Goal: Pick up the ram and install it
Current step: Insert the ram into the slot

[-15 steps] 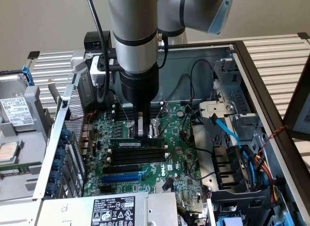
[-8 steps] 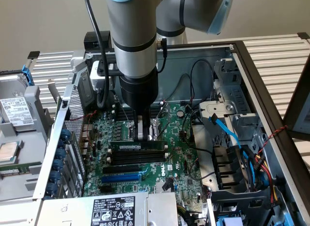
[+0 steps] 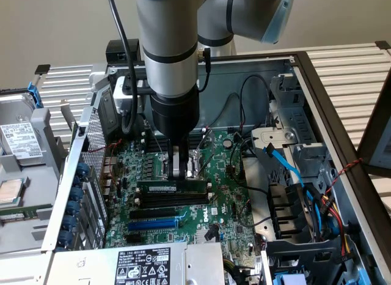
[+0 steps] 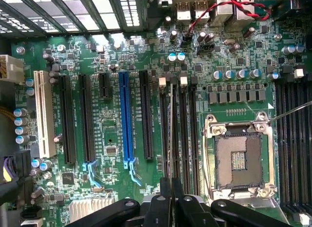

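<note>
While the arm (image 3: 168,46) hung over the open case (image 3: 256,68), the hand (image 3: 181,167) was closed on the top edge of the ram (image 3: 168,186), gripping it from above. The ram stood level on its long edge over the motherboard (image 3: 232,199), in line with the black slots (image 3: 162,202), on the near side of the socket (image 4: 239,159) and on the far side of the blue slot (image 3: 153,224). Whether it was seated in a slot could not be told.
</note>
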{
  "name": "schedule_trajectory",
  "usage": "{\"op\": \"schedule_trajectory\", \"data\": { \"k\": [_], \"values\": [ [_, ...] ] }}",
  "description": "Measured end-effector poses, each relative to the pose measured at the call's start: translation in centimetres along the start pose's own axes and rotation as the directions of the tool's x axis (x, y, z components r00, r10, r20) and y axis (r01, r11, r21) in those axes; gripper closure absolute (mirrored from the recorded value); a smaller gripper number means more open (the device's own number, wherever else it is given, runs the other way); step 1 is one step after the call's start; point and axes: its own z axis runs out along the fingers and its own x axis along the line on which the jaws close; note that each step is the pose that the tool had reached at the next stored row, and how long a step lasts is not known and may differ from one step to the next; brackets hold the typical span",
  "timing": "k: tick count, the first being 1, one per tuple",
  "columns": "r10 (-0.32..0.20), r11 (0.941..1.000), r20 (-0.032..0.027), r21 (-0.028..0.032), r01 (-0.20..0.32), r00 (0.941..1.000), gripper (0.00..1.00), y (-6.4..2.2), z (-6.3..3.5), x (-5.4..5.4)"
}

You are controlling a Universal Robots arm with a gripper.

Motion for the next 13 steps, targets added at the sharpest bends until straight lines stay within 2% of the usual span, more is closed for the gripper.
{"op": "schedule_trajectory", "data": {
  "k": [13],
  "values": [
    [-0.036,0.9993,0.0013,-0.001,0.036,0.9993,0.87,0.0,0.11,0.0]
  ]
}}
